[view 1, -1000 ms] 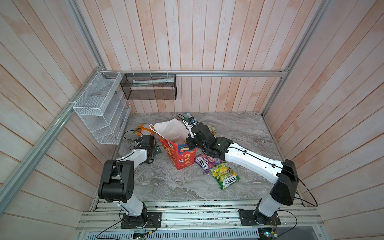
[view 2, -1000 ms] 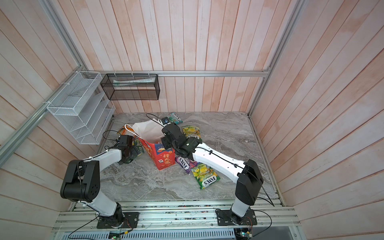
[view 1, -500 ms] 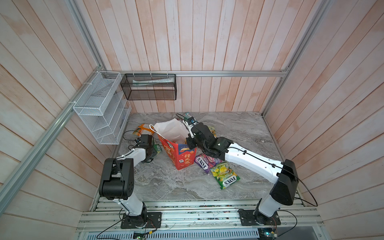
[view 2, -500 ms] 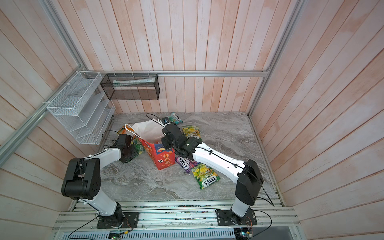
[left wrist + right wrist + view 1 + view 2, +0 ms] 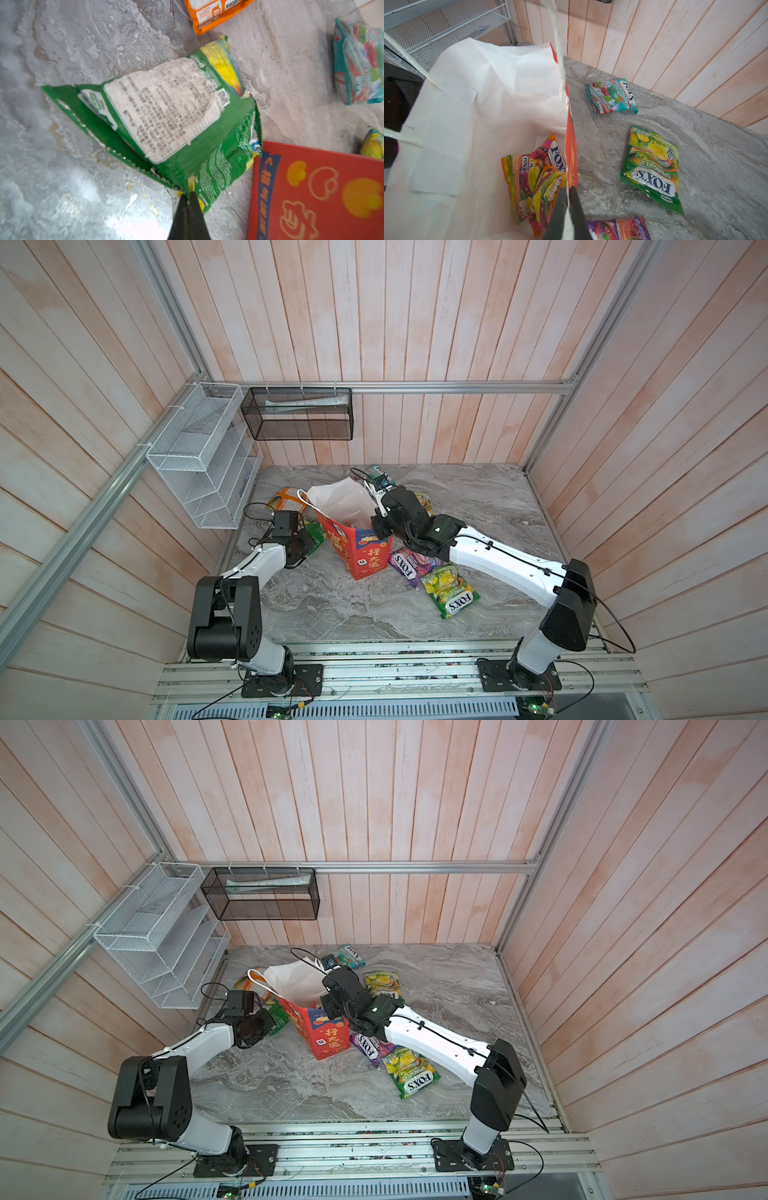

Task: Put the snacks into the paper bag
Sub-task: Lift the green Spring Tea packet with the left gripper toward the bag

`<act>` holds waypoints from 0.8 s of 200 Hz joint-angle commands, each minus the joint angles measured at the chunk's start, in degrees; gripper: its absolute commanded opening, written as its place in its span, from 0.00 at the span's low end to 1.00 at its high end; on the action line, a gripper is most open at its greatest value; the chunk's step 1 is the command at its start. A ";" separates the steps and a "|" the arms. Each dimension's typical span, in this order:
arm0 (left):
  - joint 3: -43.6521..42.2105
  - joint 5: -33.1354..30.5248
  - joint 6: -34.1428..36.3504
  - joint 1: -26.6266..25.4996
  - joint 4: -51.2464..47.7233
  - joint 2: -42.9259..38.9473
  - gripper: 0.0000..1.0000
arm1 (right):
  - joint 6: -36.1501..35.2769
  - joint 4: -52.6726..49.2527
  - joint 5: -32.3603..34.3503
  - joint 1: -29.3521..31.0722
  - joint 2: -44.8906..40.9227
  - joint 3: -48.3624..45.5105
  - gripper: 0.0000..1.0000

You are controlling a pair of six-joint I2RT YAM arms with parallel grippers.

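Note:
The red paper bag [image 5: 360, 552] stands open, white inside, at mid table. My right gripper [image 5: 568, 191] is shut on its right wall's rim [image 5: 571, 149]. Several snacks [image 5: 533, 176] lie inside the bag. Left of the bag, my left gripper [image 5: 188, 196] is shut on the corner of a green snack pouch [image 5: 166, 116] that lies label side up on the marble. Loose snacks lie around: an orange pouch [image 5: 216, 12], a teal one [image 5: 611, 96], a Spring Tea pouch [image 5: 652, 168], a purple one [image 5: 411, 566] and a yellow-green one [image 5: 451, 595].
A white wire rack [image 5: 199, 456] hangs on the left wall. A black mesh basket [image 5: 299, 414] hangs on the back wall. Wooden walls close in the marble table [image 5: 478, 506] on three sides.
My left gripper has closed from wide open onto the green pouch's corner. The right arm and the bag have stayed put.

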 commanded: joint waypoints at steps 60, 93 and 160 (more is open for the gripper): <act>-5.24 -1.19 0.47 -0.01 -3.34 -24.90 0.00 | -0.72 -1.01 -0.36 0.66 0.10 1.83 0.00; -4.82 -4.19 1.01 -0.01 -6.21 -34.03 0.00 | -0.81 -0.92 -0.28 0.66 -0.18 1.97 0.00; -1.32 -7.21 1.29 -0.01 -11.45 -52.73 0.00 | -0.97 -1.17 0.05 0.83 -0.72 1.82 0.00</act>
